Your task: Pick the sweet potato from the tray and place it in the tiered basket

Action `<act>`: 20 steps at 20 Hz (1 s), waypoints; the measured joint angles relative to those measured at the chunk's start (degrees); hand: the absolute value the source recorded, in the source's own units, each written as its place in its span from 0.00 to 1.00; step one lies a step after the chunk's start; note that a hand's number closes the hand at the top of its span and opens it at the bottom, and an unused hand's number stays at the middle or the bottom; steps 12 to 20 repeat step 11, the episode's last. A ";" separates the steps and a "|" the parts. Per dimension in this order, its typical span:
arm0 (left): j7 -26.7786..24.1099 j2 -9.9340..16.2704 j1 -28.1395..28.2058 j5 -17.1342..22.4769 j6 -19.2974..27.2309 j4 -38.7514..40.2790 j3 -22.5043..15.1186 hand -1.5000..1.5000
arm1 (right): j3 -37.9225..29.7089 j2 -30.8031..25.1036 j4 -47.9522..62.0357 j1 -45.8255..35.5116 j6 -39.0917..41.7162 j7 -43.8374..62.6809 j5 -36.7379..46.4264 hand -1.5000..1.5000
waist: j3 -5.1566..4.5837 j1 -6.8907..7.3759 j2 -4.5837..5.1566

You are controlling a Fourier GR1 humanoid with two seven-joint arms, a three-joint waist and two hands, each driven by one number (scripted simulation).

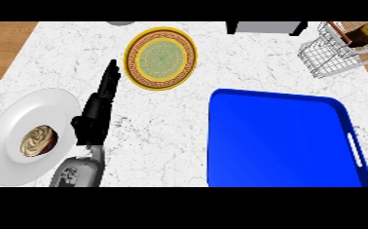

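The left hand (pixel 97 108) comes up from the lower edge on its grey forearm (pixel 78 172) and lies over the white marble counter (pixel 173 121). Its fingers (pixel 111 77) are straight and point up the view, with the tips near the left rim of the yellow plate (pixel 160 58) but apart from it. The hand holds nothing. Whether it touches the counter cannot be told.

Just left of the hand sits a white plate (pixel 61 104) with a swirled brown and cream pastry (pixel 38 141) on it.

The blue tray (pixel 280 140) fills the lower right of the view, its white handle (pixel 355 150) at the right side. Its blue floor shows bare, and no sweet potato lies on it.

The wire basket (pixel 327 52) stands at the upper right corner of the counter. A dark brown shape (pixel 357 33) shows at its top by the view's edge; whether that is the sweet potato cannot be told.

The right hand shows nowhere in the view.

A dark-legged grey object (pixel 266 27) stands at the top edge, left of the basket.
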 measured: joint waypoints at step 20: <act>-0.28 0.04 1.36 0.11 0.31 -0.80 0.38 0.50 | -11.14 -13.81 7.37 13.94 9.11 -5.77 -9.18 0.00 | 0.41 -1.57 0.11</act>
